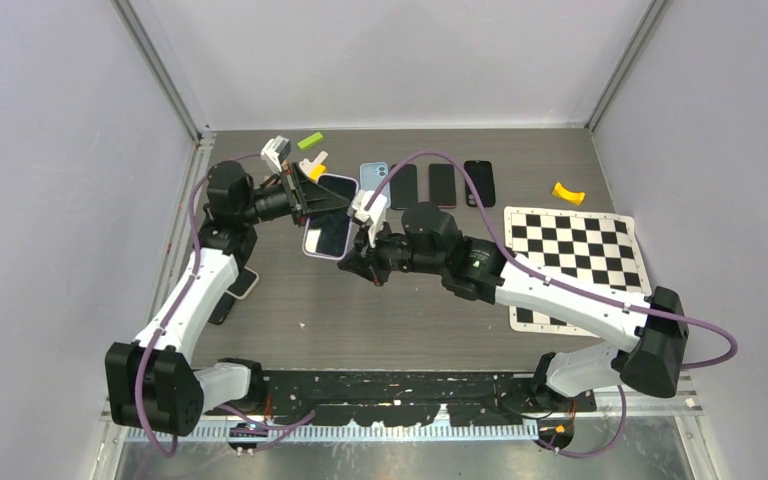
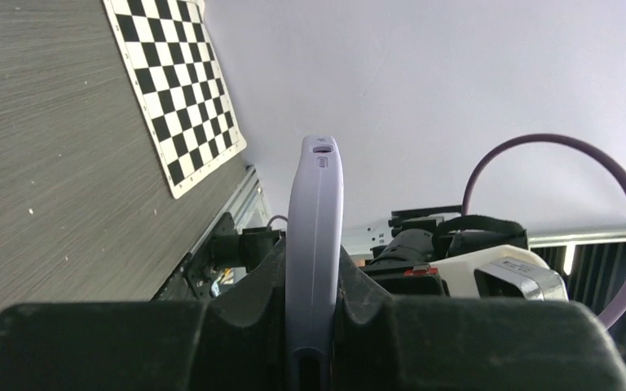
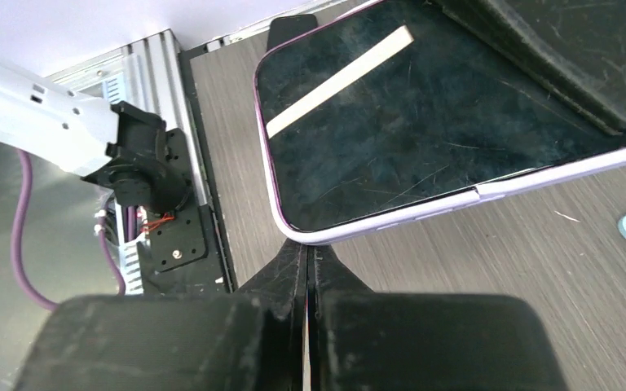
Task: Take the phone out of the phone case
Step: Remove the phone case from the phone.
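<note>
Top external, mid-frame: left hand clamps the lilac-cased, black-screened phone by its upper end; its long axis runs down-frame to the right hand, closed empty at the lower corner.

Pale lavender walls on three sides. Dark grey wood-grain tabletop centre frame. Aluminium corner posts upper left, upper right. Even light.

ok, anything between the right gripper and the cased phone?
Nothing visible. The right gripper, shut, has its tips at a corner of the phone case; the left gripper clamps that case above the table.
</note>
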Robot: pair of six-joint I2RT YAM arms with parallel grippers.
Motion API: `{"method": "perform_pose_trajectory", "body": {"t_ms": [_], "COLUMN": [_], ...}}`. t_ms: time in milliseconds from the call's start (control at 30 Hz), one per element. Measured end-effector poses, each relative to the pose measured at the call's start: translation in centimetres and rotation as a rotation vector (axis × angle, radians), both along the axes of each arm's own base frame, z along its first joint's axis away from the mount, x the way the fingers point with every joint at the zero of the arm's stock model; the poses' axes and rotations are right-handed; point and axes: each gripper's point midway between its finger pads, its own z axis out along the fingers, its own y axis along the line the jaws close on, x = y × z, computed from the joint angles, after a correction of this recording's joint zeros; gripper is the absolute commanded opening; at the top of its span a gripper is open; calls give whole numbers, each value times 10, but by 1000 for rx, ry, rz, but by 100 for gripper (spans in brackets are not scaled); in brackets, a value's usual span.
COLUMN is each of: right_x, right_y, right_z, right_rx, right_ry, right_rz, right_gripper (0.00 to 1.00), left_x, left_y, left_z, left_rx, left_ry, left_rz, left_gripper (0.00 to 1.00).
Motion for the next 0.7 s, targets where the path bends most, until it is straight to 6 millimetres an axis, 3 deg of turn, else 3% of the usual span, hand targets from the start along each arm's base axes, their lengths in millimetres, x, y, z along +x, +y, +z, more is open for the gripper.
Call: {"method": "perform_pose_trajectory", "body": {"t_ms": [100, 167, 267, 367, 467, 567, 700], "right_x": [6, 7, 10, 16, 14, -1, -13], "right_y": [-1, -2, -6, -17, -25, -28, -24], "right_z": [-3, -2, -5, -6, 0, 12, 37], "right_rx": [-11, 0, 26, 50, 94, 162, 278], "right_ry": [-17, -23, 3, 69, 136, 207, 284], "right_rz": [-26, -39, -60, -99, -108, -71, -30], "right_gripper": [1, 15, 62, 81, 85, 85, 81], "left_x": [5, 6, 4, -3, -7, -11, -16], "left_y": [0, 0, -1, -5, -5, -4, -3], "left_z": [0, 0, -1, 2, 8, 13, 20], "left_rx": [-6, -8, -5, 7, 20, 35, 45], "left_ry": [21, 28, 33, 10, -47, -98, -151], "left_rz": [30, 42, 36, 3, -17, -23, -24], "left_gripper": [0, 0, 0, 0, 0, 0, 0]}}
